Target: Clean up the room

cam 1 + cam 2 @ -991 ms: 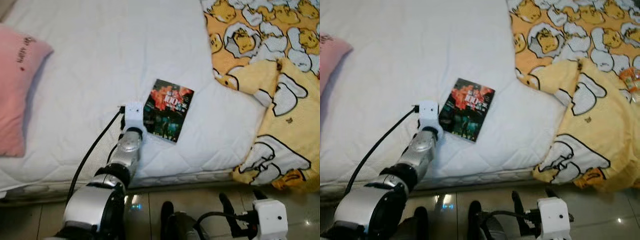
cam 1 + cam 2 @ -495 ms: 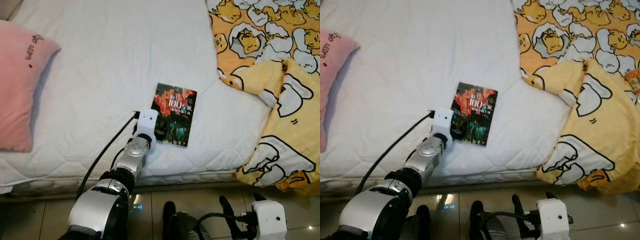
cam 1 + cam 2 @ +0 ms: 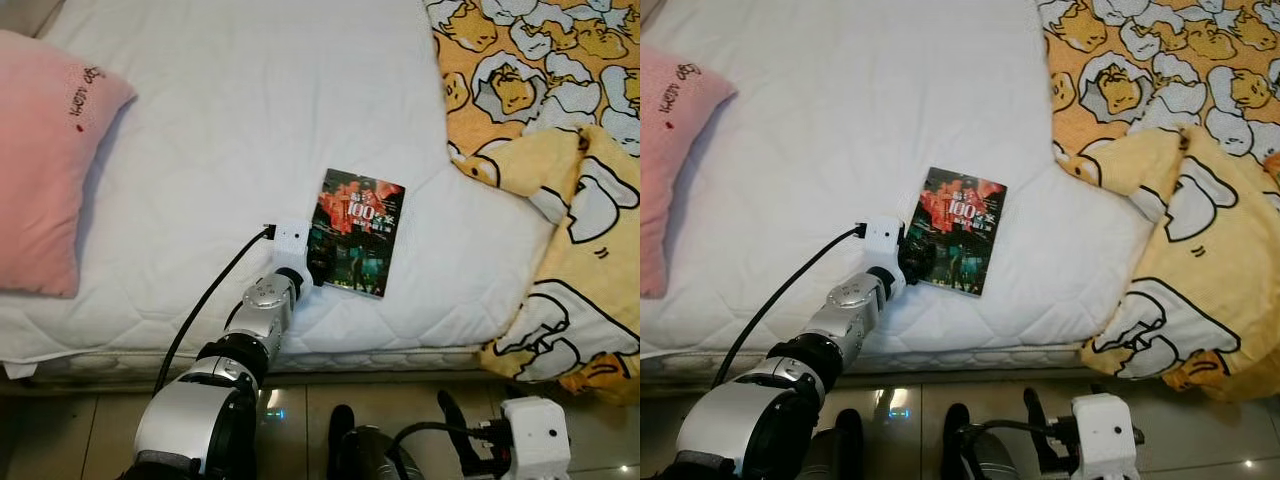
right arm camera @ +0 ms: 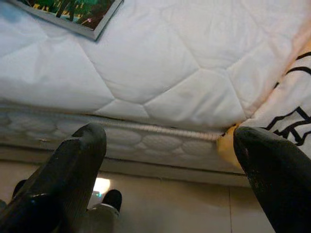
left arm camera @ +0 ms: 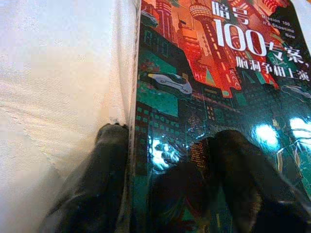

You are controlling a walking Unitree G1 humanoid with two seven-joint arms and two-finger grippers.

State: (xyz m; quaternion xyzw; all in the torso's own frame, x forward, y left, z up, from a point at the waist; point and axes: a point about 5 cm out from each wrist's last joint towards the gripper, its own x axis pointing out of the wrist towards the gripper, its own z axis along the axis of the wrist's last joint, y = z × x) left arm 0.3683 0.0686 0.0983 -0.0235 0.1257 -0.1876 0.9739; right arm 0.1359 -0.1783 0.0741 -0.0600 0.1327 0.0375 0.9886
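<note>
White quilted bed [image 3: 250, 120], glossy red-teal book [image 3: 357, 232] (big "100") lying flat by left pincer [image 3: 312, 268].

The silver left arm stretches forward, its black two-fingered left pincer [image 3: 315, 268] open with one finger [image 5: 92, 184] beside and the other above a thin edge, while the right pincer [image 4: 170, 160] hangs low, fingers spread wide.

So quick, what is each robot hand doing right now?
Left gripper: fingers straddle the near edge of the book on the bed, closing on it.
Right gripper: open, holding nothing, low by the bed's side.
</note>
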